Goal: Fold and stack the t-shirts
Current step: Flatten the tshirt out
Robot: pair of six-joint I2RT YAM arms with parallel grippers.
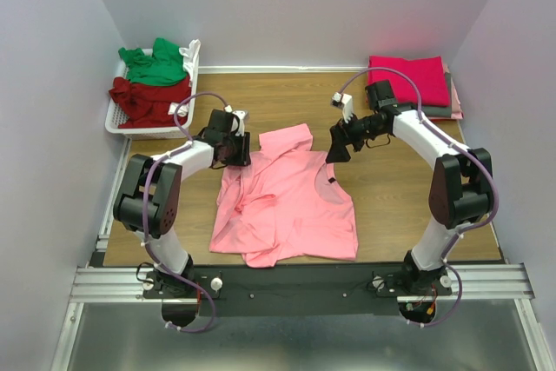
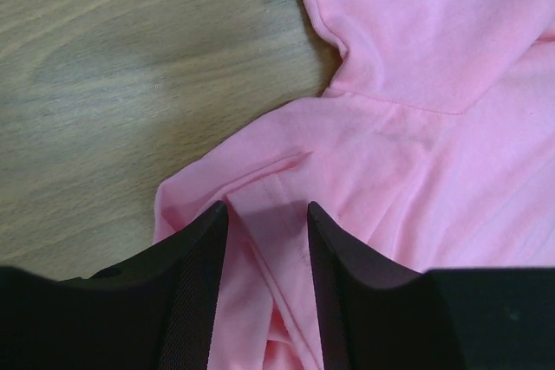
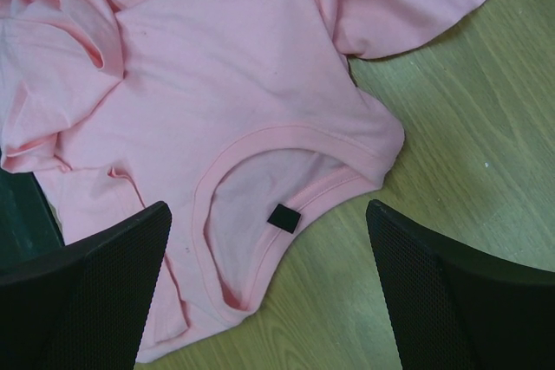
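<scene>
pink t-shirt (image 1: 287, 202): rumpled on the table (image 1: 391, 206).
left gripper (image 2: 267, 207): narrow, astride a fold (image 2: 270, 244) at its edge.
right gripper (image 3: 269, 205): wide, above its neck label (image 3: 282, 217).

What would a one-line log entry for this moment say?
pink shirt: spread, rumpled | left gripper: open astride a fold | right gripper: open above collar

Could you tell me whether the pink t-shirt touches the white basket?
Apart. The top view shows bare table between the pink t-shirt and the white basket.

Soft matt cloth, the pink t-shirt (image 1: 287, 206); smooth grained wood, the table (image 1: 391, 215); plastic basket (image 1: 111, 119).
</scene>
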